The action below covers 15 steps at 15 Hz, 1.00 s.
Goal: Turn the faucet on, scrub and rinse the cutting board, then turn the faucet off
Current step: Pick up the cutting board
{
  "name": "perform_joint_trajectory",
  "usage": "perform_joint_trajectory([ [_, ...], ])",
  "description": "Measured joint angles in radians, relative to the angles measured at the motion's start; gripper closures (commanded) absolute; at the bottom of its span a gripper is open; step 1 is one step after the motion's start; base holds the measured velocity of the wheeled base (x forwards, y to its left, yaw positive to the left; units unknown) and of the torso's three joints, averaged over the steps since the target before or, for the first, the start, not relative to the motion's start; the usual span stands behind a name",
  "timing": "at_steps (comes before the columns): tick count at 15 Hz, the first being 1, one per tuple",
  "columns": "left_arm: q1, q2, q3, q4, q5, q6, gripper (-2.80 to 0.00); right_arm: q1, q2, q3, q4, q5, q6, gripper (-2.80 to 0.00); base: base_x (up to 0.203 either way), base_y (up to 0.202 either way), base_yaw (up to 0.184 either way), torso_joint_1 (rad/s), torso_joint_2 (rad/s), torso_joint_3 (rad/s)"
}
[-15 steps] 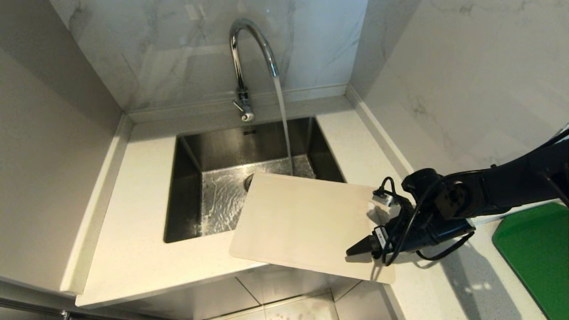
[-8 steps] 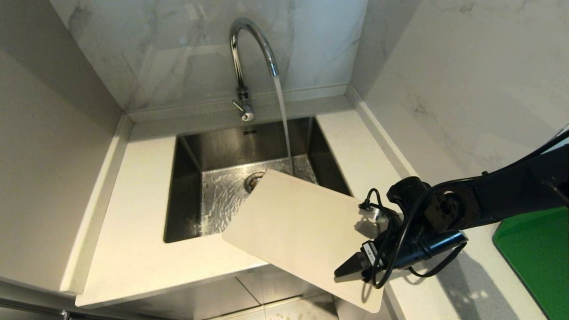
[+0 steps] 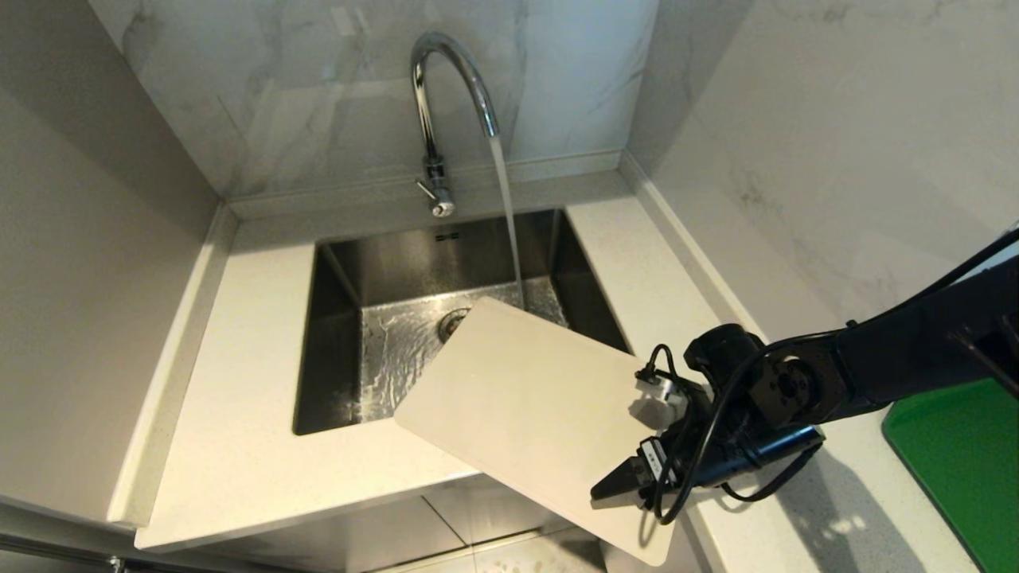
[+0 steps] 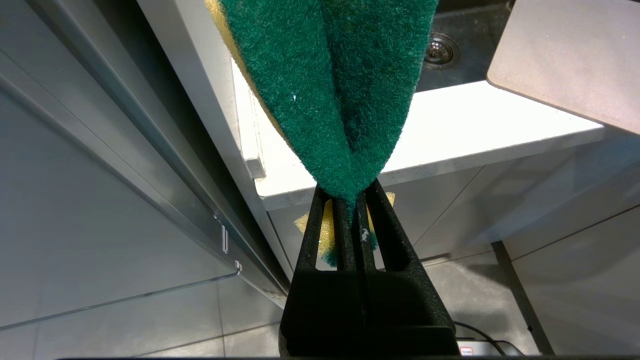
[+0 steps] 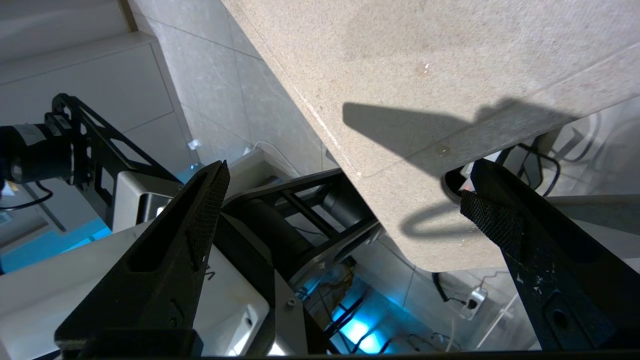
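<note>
Right arm: black, reaches in from the right across the counter (image 3: 239, 446), forearm roughly level, wrist bent toward the front edge. Right gripper (image 3: 617, 487): hangs over the near right corner of the cutting board (image 3: 533, 414), jaws spread wide; in the right wrist view the two black fingers (image 5: 200, 210) stand far apart with the board's rounded corner between and beyond them, neither pad seen touching it, so nothing is gripped. A looped black cable hangs from the wrist. Left gripper (image 4: 356, 210): outside the head view, well above counter height, just out past the counter's front edge, jaws closed tight on a green-and-yellow sponge (image 4: 330, 90) folded double, green scouring face outward. Cutting board: large cream-white rectangle with rounded corners, lying skewed, far corner over the sink (image 3: 334, 318) just in front of the water stream, near right corner jutting past the counter's front edge above the tiled floor; surface plain and matt, the gripper's shadow across it, and a few small droplets in the right wrist view; the handle slot is not visible. Faucet (image 3: 434, 119): chrome gooseneck at the back of the sink, water running in a steady stream into the wet steel basin beside the drain. Green mat (image 3: 963, 454): on the counter at far right.
</note>
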Motion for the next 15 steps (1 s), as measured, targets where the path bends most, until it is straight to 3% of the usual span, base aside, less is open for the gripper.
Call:
perform_joint_trajectory([
  [8, 0.0, 0.0, 0.0, 0.0, 0.0, 0.0, 0.0, 0.002, -0.035, -0.001, -0.004, -0.003, 0.014, -2.8, 0.0, 0.0, 0.0, 0.0, 0.0, 0.0],
  [15, 0.0, 0.0, 0.0, 0.0, 0.0, 0.0, 0.0, 0.025, -0.094, -0.013, 0.004, -0.012, 0.087, -2.8, 0.0, 0.0, 0.0, 0.0, 0.0, 0.0],
])
